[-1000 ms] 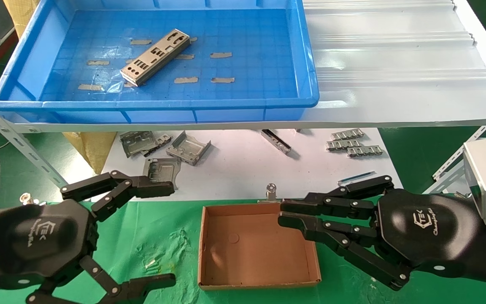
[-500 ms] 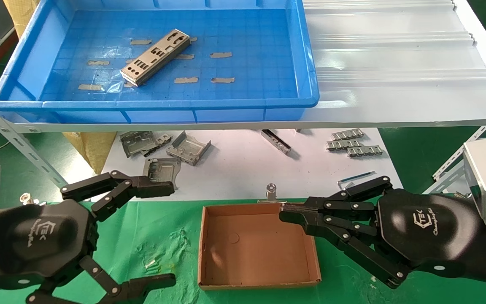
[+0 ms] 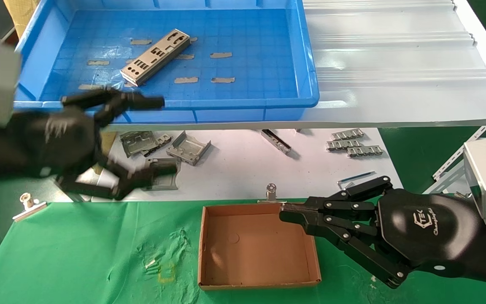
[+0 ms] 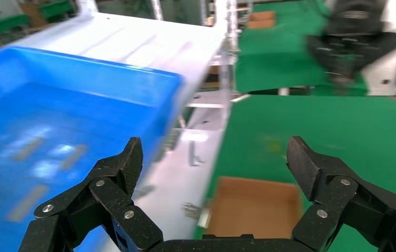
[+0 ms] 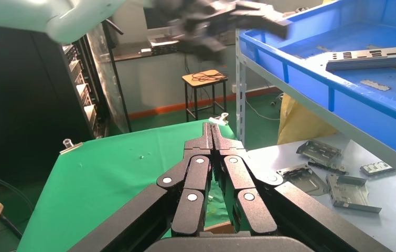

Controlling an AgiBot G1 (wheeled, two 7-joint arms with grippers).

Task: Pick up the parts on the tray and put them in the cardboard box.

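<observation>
One silver-grey punched plate (image 3: 155, 57) lies at a slant on the floor of the blue tray (image 3: 243, 103) on the upper shelf; it also shows in the right wrist view (image 5: 374, 56). The brown cardboard box (image 3: 255, 247) sits empty on the green cloth, also in the left wrist view (image 4: 256, 212). My left gripper (image 3: 160, 135) is open and empty, raised by the tray's front wall, left of the box. My right gripper (image 3: 283, 215) is shut and empty over the box's far right corner.
Folded grey brackets (image 3: 165, 150) and small ridged strips (image 3: 355, 145) lie on the white lower surface under the shelf. Binder clips (image 3: 271, 192) hold the green cloth. A white corrugated sheet (image 3: 395, 55) lies right of the tray. A metal shelf frame (image 3: 15, 139) runs at the left.
My left gripper has risen fast from the lower left up to the tray's front wall, still open. My right gripper closed its fingers and has stayed over the box's corner.
</observation>
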